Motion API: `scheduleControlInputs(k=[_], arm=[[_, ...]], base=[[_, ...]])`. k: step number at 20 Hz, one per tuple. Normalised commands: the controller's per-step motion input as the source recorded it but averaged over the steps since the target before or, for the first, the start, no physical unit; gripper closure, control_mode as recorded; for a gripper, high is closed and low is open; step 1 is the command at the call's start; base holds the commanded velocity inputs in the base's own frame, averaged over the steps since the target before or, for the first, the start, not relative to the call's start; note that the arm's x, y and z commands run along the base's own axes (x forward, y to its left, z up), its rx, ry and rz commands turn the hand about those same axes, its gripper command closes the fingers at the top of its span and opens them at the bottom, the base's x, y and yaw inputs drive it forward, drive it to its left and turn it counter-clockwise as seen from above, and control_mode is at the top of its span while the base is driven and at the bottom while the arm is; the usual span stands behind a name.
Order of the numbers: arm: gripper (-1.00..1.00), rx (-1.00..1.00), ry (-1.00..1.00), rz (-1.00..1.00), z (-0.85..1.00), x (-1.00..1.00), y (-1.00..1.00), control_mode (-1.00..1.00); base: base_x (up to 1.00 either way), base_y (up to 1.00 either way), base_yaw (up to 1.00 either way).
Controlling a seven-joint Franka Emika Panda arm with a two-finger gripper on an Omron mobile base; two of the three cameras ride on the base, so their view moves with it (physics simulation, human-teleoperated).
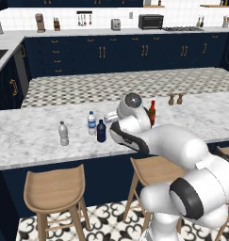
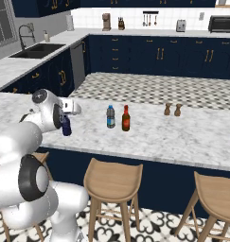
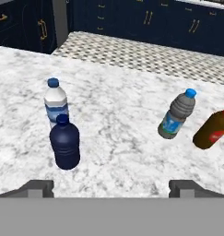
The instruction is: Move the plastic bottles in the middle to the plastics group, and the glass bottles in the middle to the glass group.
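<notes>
The claw hangs low over the marble counter with its jaws spread wide and nothing between them; just the two dark finger tips poke up at the bottom of the hand view. The navy bottle stands upright on the counter just ahead of the left tip, close in front of the labelled water bottle, which it partly covers from that angle. In the left base view the navy bottle sits just beside that water bottle, with the plain grey water bottle a little further left. The blue-capped dark bottle and the amber bottle stand side by side mid-counter; in the left base view the arm hides most of them, leaving the amber one's neck visible. In the hand view the amber bottle is cut off at the right edge. Two small brown bottles stand close together to the right, too small to make out in detail.
</notes>
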Motion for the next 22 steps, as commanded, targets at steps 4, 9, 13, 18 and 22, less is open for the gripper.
scheduleControlInputs(k=[4, 9, 13, 18, 22], arm=[[-1.00, 0.00, 0.07, -0.15, 0.99, 0.00, -0.41, -1.00], [-1.00, 0.00, 0.18, -0.16, 0.38, 0.07, -0.38, -1.00], [-1.00, 0.01, 0.05, -0.11, -0.39, -0.01, -0.21, -1.00], [-1.00, 0.03, 0.11, -0.13, -0.43, 0.00, -0.32, -1.00], [-1.00, 0.10, 0.05, -0.16, -0.34, 0.03, -0.47, -1.00]], base=[[0.00, 0.00, 0.00], [0.00, 0.00, 0.00], [0.00, 0.00, 0.00], [0.00, 0.00, 0.00], [0.00, 0.00, 0.00]])
